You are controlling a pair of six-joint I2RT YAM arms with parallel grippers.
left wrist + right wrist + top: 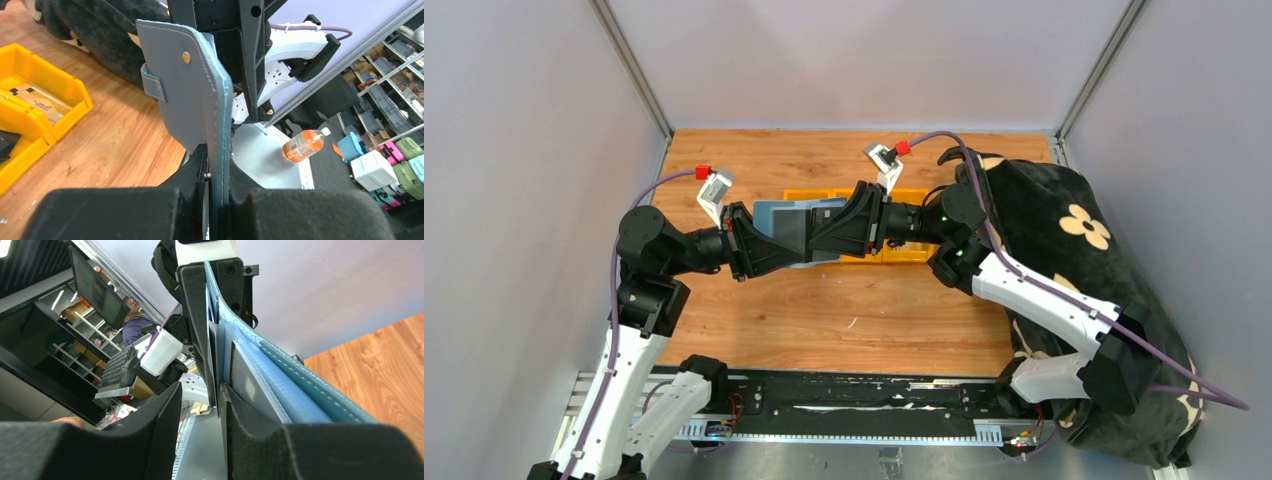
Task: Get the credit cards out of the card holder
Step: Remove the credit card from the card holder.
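While the overhead view shows two arms meeting mid-air above the table (854, 320), the left wrist camera shows the left gripper (218, 185) pinched tight on the card holder (190, 90), which stands edge-up, with yellow bins (35, 110) on the wood nearby. Only the right wrist camera shows the credit cards (247, 385) tucked in the holder's pockets, and the right gripper (200, 395) slightly parted around an inner flap.

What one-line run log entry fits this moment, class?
left pincer: shut on card holder | right pincer: parted astride holder edge | grey card: in pocket
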